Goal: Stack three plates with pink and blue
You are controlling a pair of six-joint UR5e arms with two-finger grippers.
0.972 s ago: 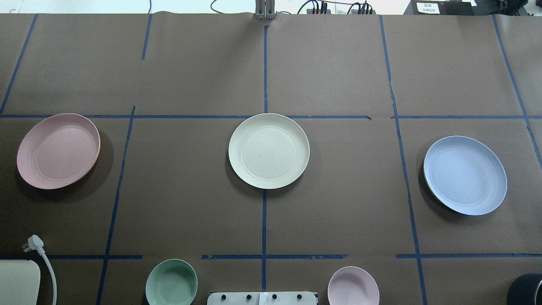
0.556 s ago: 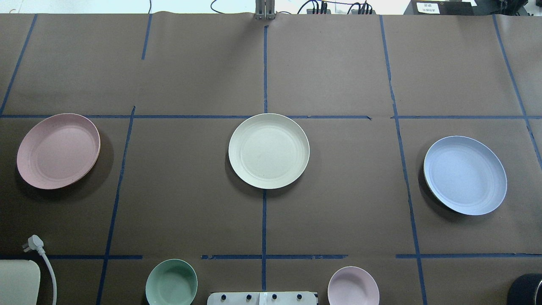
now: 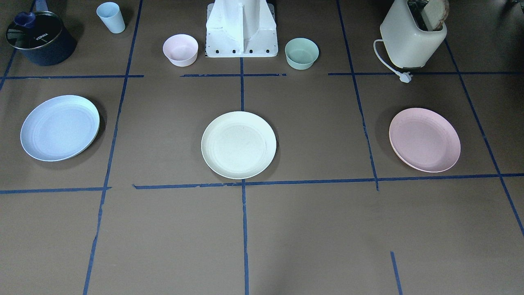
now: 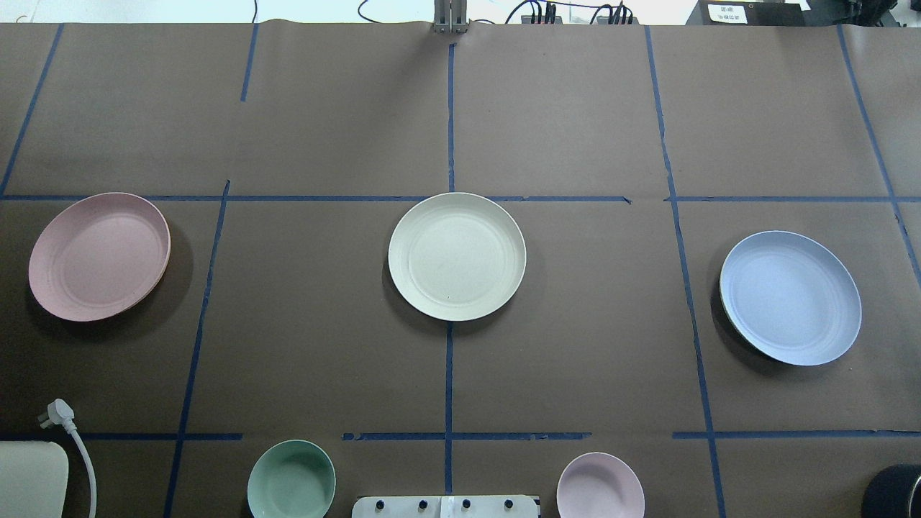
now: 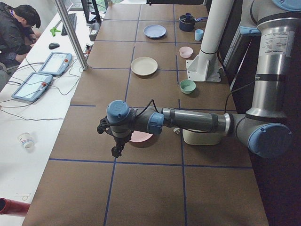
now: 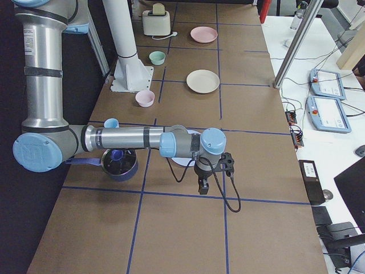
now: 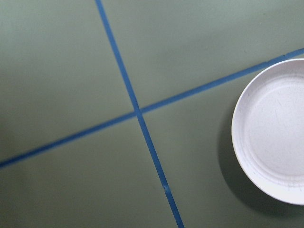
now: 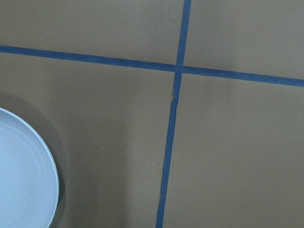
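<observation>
The pale pink plate (image 4: 99, 256) lies at the table's left, the cream-white plate (image 4: 457, 256) in the middle, and the light blue plate (image 4: 790, 297) at the right, all flat and apart. My left gripper (image 5: 115, 151) hangs above the table just beside the pink plate (image 5: 141, 137), which the arm partly hides; the left wrist view shows that plate's edge (image 7: 275, 133). My right gripper (image 6: 203, 186) hangs beside the blue plate, whose edge shows in the right wrist view (image 8: 23, 175). I cannot tell whether either gripper is open or shut.
A mint-green bowl (image 4: 291, 480) and a small pink bowl (image 4: 600, 485) flank the robot base (image 3: 241, 28). A toaster (image 3: 412, 35) with a loose plug stands near the pink plate's side. A dark pot (image 3: 39, 39) and a light blue cup (image 3: 111, 17) stand near the blue plate's side.
</observation>
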